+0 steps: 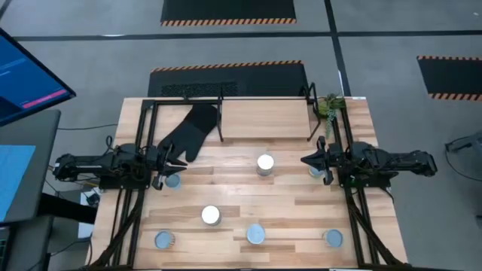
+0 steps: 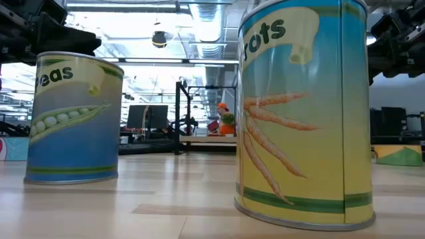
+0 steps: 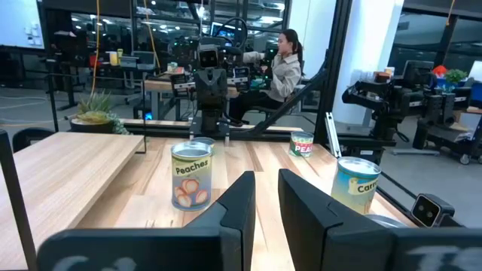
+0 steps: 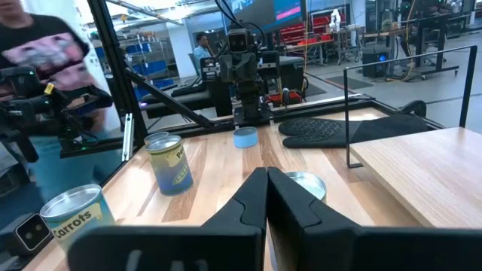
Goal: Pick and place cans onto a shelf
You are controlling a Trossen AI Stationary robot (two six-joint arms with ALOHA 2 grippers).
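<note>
both arms level, facing across cans (image 1: 264, 163).

1. Short metal peas can (image 2: 73, 119), label blue fading to yellow with a green pod, green band at its base
2. Taller carrots can (image 2: 304, 113), blue-to-yellow label, orange carrots, green stripe
3. Peaches can (image 3: 191, 175), pale yellow label, pink fruit
4. Quilted black oven mitt (image 1: 190, 132)
5. Pale wooden shelf board (image 1: 265, 119), thin black legs

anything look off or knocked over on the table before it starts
Only the black oven mitt: it lies on the table beside the shelf, at its left end. The cans all stand upright, none on the shelf yet.
</note>
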